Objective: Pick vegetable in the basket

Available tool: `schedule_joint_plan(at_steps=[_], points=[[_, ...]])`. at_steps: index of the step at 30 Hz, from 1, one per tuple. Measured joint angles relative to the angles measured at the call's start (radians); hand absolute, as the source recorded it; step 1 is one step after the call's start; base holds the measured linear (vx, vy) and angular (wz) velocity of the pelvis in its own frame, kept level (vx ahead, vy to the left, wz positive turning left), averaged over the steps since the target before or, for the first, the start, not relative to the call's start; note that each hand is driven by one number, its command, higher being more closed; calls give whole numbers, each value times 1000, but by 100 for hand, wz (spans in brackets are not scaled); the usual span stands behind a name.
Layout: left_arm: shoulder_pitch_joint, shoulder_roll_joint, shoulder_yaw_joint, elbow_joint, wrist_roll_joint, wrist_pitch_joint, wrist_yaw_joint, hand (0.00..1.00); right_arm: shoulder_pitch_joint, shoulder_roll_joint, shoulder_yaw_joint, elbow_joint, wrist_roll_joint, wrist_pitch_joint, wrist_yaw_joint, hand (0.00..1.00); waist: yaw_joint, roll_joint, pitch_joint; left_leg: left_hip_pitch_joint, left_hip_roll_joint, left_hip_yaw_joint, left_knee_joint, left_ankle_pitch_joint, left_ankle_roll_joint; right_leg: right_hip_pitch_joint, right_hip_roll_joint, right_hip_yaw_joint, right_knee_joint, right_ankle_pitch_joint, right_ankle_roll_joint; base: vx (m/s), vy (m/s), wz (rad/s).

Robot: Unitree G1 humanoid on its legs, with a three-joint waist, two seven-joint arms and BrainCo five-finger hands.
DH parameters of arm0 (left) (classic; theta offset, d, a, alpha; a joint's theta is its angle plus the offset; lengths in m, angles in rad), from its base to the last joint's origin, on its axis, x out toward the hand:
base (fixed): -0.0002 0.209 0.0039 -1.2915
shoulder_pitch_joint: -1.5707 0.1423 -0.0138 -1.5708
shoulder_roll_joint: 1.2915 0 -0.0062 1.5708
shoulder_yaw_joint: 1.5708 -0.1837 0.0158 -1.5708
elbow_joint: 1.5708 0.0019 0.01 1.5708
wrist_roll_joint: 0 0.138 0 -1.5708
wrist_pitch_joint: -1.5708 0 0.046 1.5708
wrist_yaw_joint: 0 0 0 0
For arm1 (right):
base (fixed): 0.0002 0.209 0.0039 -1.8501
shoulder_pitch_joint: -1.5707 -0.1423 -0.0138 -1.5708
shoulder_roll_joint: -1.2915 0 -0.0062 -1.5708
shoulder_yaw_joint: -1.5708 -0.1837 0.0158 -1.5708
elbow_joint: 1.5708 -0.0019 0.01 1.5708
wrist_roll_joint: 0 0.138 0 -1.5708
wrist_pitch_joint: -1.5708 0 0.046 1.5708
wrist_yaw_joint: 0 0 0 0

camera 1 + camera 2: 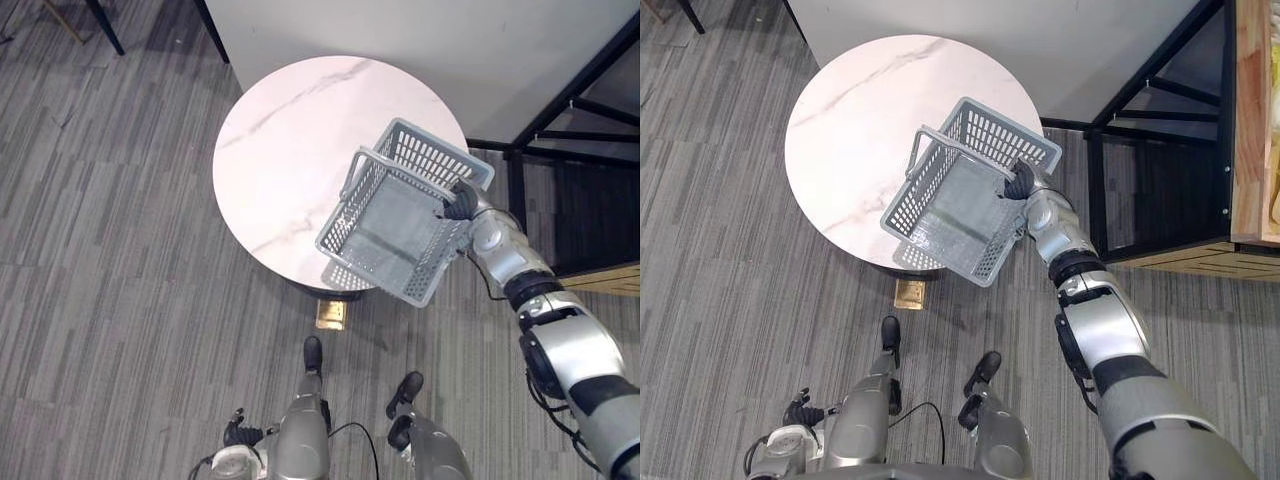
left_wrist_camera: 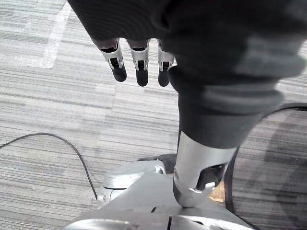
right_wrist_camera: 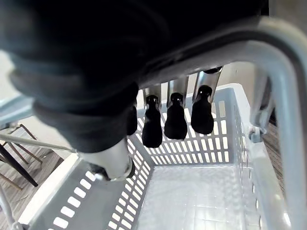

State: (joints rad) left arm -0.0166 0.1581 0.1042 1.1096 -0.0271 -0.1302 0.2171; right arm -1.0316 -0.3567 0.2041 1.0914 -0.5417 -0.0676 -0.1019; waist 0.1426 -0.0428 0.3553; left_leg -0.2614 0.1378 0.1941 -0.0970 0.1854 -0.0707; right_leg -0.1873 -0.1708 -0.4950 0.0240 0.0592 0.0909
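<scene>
Grey striped carpet [image 1: 120, 250] is seen across most of the left eye view, with a round white marble table [image 1: 290, 130] at upper centre and a black metal frame [image 1: 560, 110] at the upper right. A grey slotted plastic basket [image 1: 340, 205] is held tilted in the air at the middle of the frame, over the table's lower right edge. It is gripped by the right hand [image 1: 460, 203], whose fingers are curled about one handle [image 3: 268, 52], as is shown in the right wrist view. The basket's floor is bare, and nothing is seen lying on the table top.

The left hand [image 2: 138, 57] is hung low at the lower left, its fingers loosely straight and nothing held in it.

The task is judged to be at an early stage: the basket is in hand, but no vegetable has been placed in it. A vegetable has yet to be found, taken up and dropped inside.
</scene>
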Motion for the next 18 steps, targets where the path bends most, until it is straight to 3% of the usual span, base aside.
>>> schedule_joint_plan(at_steps=[13,18], points=[[0,-6,0,-18,10,7,1,0,-1,21,10,23,-48,4,-4,100,0,1,9,18,-9,-10,0,-2,-4,24,-8,-12,-1,-3,2,19,7,3],[1,-6,3,-28,27,11,1,0,39,17,138,-81,-50,10,26,100,-3,0,11,49,-6,-1,0,-10,-15,51,-12,-5,-2,-6,5,44,-5,-3]])
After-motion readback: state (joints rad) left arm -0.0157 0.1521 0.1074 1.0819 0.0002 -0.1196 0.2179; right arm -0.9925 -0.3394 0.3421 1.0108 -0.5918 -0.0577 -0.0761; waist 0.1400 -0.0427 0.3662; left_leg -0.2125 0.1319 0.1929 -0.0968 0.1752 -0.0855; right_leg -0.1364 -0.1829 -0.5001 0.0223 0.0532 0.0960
